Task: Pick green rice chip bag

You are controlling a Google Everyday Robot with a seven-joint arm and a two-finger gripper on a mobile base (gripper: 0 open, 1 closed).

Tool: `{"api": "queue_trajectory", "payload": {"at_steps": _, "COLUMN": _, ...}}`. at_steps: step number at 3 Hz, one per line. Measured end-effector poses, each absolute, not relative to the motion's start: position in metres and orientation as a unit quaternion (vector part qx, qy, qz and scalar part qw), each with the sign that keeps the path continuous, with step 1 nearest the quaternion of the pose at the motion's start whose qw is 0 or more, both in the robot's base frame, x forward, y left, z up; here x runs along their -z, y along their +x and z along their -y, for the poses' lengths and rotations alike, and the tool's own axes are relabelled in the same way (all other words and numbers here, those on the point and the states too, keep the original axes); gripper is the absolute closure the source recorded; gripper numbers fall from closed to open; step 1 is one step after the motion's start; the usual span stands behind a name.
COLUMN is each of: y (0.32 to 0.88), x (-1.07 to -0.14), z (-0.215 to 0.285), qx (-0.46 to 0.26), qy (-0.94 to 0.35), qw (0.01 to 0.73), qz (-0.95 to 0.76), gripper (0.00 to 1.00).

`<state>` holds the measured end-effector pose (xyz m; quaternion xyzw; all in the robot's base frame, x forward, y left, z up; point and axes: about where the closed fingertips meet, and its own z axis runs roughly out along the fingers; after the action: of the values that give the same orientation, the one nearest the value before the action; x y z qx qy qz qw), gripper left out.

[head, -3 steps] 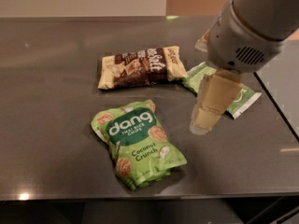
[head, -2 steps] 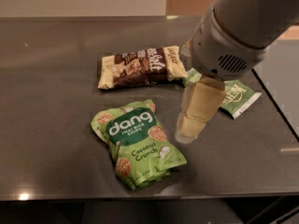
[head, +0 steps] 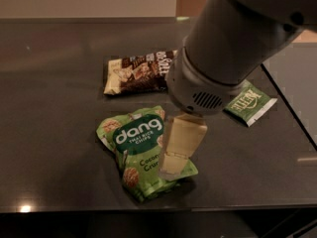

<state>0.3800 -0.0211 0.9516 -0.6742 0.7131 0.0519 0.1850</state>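
A: Camera view, quick pass. Where's the green rice chip bag [head: 137,138]?
B: Lying flat on the dark table [head: 54,113], label up, white "dang" readable. Puffy, a bit crumpled along its near edge.
A: Gripper [head: 174,163]?
B: Directly over the bag's right half, pointing down, its cream tip covering part of the "Coconut" text. It's well above the bag's surface; not in contact.
A: Jaws open or closed?
B: Cannot tell. The grey arm [head: 233,53] blocks most of it.
A: Other stuff?
B: Brown-and-cream bag [head: 136,73] behind the green rice chip bag, apart from it. Small green Kettle packet [head: 250,103] to the bag's back right, well apart, partly hidden by the arm.
A: Either one touching the bag?
B: No, both lie apart from it.
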Motion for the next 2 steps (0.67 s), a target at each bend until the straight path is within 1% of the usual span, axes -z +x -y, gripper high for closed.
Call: {"api": "queue_trajectory", "payload": {"at_steps": 2, "y": 0.384, "x": -0.91, "z": -0.005, "qx": -0.061, "qy": -0.664, "qw": 0.187, "qz": -0.722, "gripper": 0.0}}
